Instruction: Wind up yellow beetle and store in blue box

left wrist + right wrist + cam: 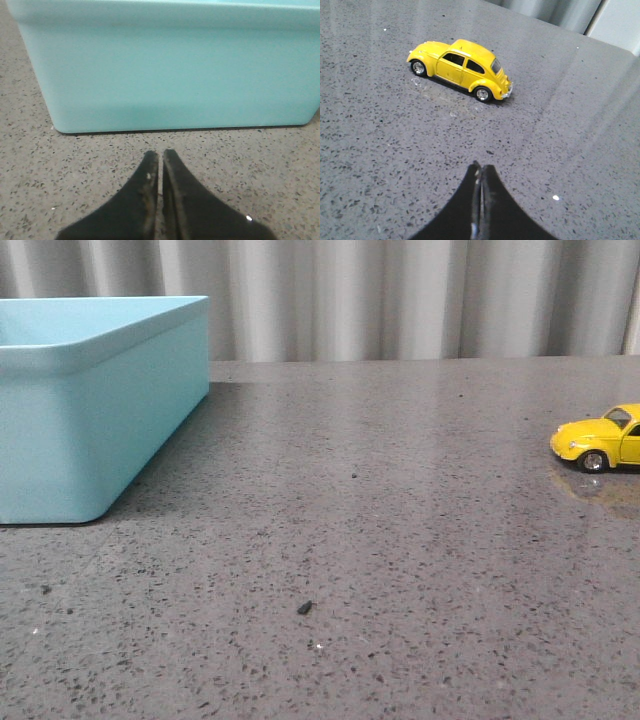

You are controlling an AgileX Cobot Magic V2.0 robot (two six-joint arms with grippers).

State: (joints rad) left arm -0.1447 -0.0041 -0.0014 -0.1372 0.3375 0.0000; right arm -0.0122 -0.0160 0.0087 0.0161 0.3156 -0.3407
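Observation:
The yellow beetle (600, 439) stands on its wheels at the table's right edge, partly cut off in the front view. In the right wrist view the whole beetle (460, 69) shows, a short way ahead of my right gripper (481, 166), which is shut and empty above the table. The blue box (90, 400) stands at the far left of the table. Its plain side wall (175, 70) fills the left wrist view, close in front of my left gripper (160, 153), which is shut with nothing in it. Neither gripper shows in the front view.
The grey speckled tabletop (360, 540) runs between box and beetle. A small dark crumb (304, 608) lies near the front middle. A grey curtain (400, 295) hangs behind the table's far edge.

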